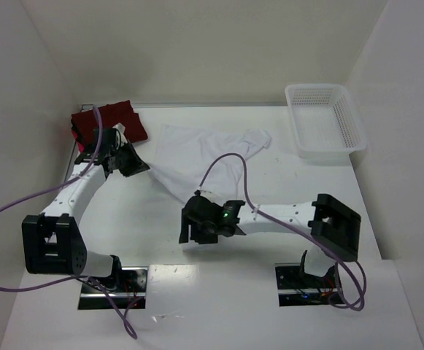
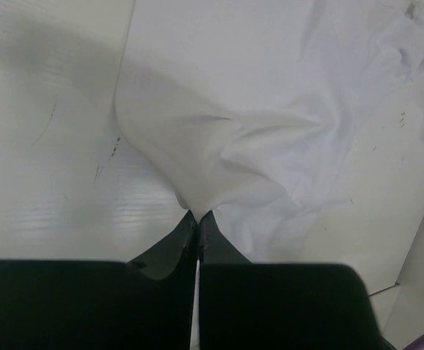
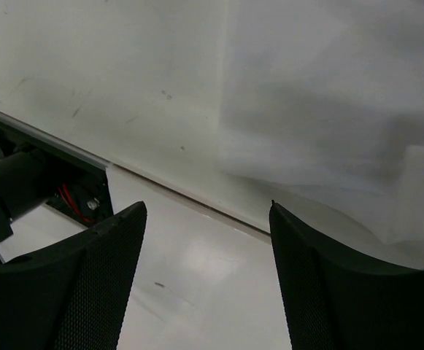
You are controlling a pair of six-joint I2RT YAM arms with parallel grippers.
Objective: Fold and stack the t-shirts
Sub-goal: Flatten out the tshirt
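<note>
A white t-shirt (image 1: 204, 157) lies crumpled and partly spread on the table's middle. My left gripper (image 1: 137, 166) is shut on its left edge; in the left wrist view the cloth (image 2: 255, 138) bunches into the closed fingertips (image 2: 197, 216). My right gripper (image 1: 191, 230) is open and empty just off the shirt's near corner, close to the table's front edge; in the right wrist view the shirt (image 3: 328, 95) lies beyond the open fingers (image 3: 306, 240). A folded dark red t-shirt (image 1: 109, 122) sits at the back left corner.
A white plastic mesh basket (image 1: 325, 120) stands at the back right. White walls enclose the table on three sides. The arm bases (image 1: 113, 277) and purple cables sit at the near edge. The table's front edge (image 3: 175, 191) shows under my right gripper.
</note>
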